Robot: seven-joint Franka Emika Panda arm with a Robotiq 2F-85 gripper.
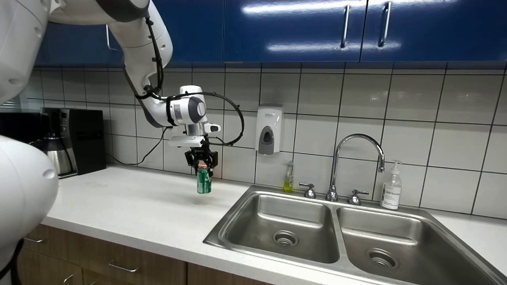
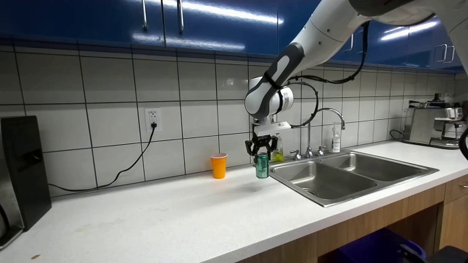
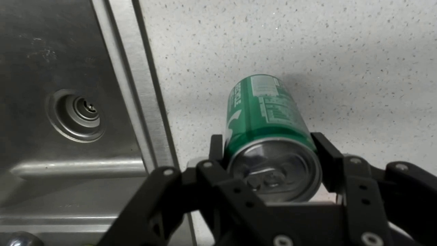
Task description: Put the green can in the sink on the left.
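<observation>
Green soda can (image 3: 269, 112) hangs upright above the countertop (image 1: 130, 198), to the left of the double sink (image 1: 342, 235) in both exterior views. The tool (image 3: 269, 150) is part-closed, gripping its upper end. The can's white lettering (image 3: 237, 96) I cannot read.

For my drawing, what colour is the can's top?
Silver. The wrist view shows the can's top best.
</observation>
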